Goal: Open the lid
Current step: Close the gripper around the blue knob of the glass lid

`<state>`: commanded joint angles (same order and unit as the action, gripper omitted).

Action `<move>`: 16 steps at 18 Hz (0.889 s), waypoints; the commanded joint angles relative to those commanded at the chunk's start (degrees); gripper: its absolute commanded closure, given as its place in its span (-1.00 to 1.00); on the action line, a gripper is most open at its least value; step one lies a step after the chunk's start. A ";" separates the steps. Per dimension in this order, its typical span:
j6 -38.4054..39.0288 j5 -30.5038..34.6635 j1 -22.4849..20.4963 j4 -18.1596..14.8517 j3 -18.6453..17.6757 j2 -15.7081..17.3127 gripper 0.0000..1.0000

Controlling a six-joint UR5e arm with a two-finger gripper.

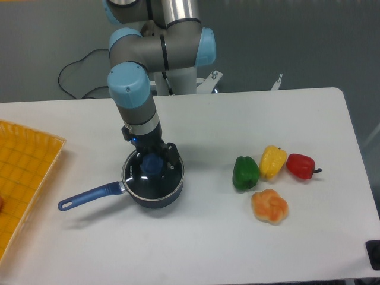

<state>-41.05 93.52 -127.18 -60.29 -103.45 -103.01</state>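
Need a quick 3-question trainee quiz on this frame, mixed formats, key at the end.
1. True or false: the lid sits on the saucepan.
2. What is nearest the green pepper? A) yellow pepper B) red pepper C) yellow tray
3. Fill in: the gripper is at the lid's blue ____.

Key: 1 true; 2 A; 3 knob.

I see the gripper (153,161) low over the lid (153,172), its jaws standing either side of the blue knob (152,163); whether they touch it I cannot tell. The lid sits on the saucepan (148,189), handle pointing left. Right on the bench (237,249): green pepper (245,173), yellow pepper (272,161), red pepper (300,165).
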 joint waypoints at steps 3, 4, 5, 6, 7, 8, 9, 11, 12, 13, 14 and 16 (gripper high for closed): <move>0.00 -0.26 0.00 0.09 0.17 -0.61 -1.00; 0.00 -0.26 0.00 0.09 0.26 -0.88 -1.00; 0.00 -0.26 0.00 0.17 0.44 -1.32 -1.00; 0.00 -0.44 0.00 0.09 0.79 -1.49 -1.00; -0.09 -0.53 0.00 -0.09 0.97 -1.58 -1.00; -0.09 -0.53 0.00 -0.09 1.05 -1.58 -1.00; -0.09 -0.62 0.00 -0.17 1.05 -1.50 -1.00; -0.17 -0.62 0.00 -0.18 1.05 -1.50 -1.00; -0.26 -0.70 0.00 -0.18 1.05 -1.58 -1.00; -0.35 -0.70 -0.17 -0.09 1.05 -1.58 -1.00; -0.35 -0.70 -0.26 -0.09 1.14 -1.76 -1.00; -0.35 -0.70 -0.35 -0.09 1.23 -2.29 -1.00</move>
<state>-41.40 92.81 -127.53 -60.38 -102.22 -105.29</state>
